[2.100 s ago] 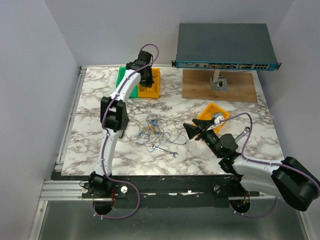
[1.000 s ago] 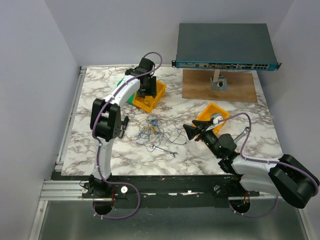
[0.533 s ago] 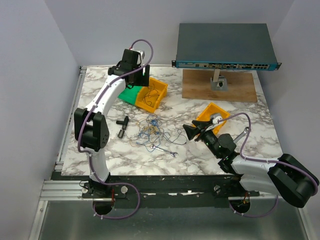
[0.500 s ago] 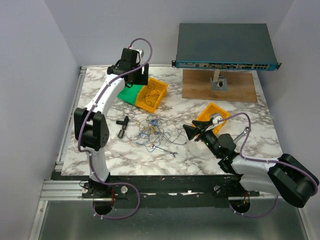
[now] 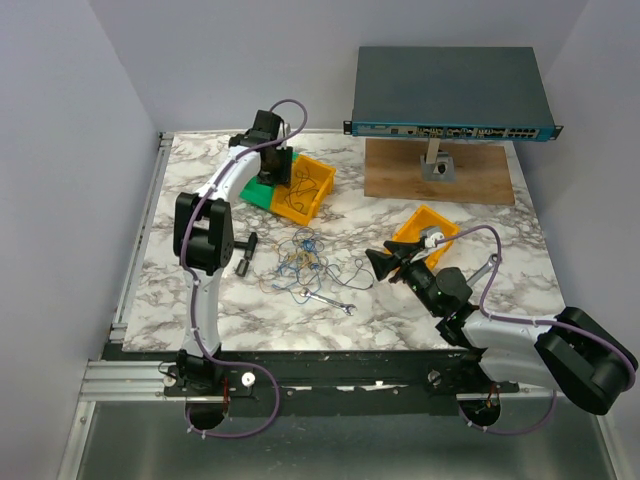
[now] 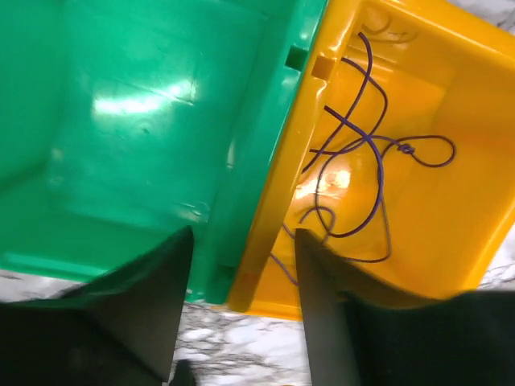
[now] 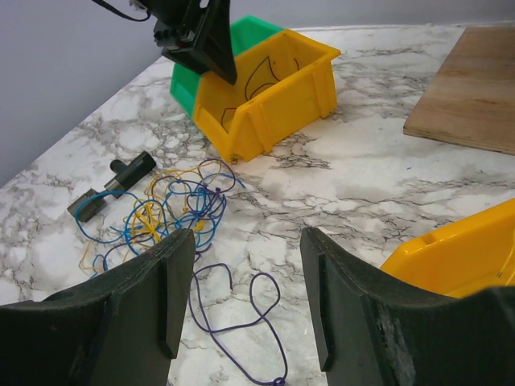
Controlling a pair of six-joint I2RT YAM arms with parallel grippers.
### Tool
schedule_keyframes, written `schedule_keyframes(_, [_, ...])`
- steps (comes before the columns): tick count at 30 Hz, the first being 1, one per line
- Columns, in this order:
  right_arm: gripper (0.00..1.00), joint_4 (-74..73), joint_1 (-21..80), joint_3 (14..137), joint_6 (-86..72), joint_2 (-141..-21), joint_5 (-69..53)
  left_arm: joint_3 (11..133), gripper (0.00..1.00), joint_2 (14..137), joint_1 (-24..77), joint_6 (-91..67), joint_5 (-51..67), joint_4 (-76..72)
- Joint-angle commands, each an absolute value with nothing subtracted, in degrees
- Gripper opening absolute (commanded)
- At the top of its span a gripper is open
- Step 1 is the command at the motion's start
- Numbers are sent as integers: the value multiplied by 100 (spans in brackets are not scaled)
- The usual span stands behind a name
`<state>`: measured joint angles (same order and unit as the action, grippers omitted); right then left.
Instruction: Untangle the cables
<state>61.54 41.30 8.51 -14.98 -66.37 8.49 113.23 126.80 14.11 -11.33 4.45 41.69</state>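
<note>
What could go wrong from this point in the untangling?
1. The left gripper hangs open over the seam between the green bin and yellow bin; lowering there could strike a rim and shove both bins.
2. The right gripper faces the tangle of cables open; pulling one strand may drag the whole knot and the black T-piece beside it.

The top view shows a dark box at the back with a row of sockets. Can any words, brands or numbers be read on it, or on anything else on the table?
On the dark box: pale marks along the front strip beside the sockets, too small to read.
On the yellow bin and the green bin: no writing shows.
Elsewhere, in all three views: no readable text.
</note>
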Motion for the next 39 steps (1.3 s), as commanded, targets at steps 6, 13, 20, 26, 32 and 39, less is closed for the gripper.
schedule_keyframes(6, [63,6302,4174,848,-1449,-6702,987,10511,0,12075,1162,-2367,694,3872])
schedule_keyframes(13, [63,6311,4173,861,-1450,-6759,953,9094,0,11238,1139,-4081,409,2998])
schedule_keyframes(20, [63,6210,4169,973,-1455,-6919,778,8788,26,11036,1215,-4425,394,2584])
schedule_keyframes(26, [65,5838,4167,1317,-1483,-7187,103,8385,80,10363,1346,-3816,408,2398])
schedule_keyframes(32, [59,5221,4172,1927,-1524,-7646,-1097,7305,86,9216,1725,-3495,470,1988])
schedule_keyframes(39, [55,4765,4341,2620,-1484,-8386,-2048,4494,80,7512,2312,-3568,1026,394])
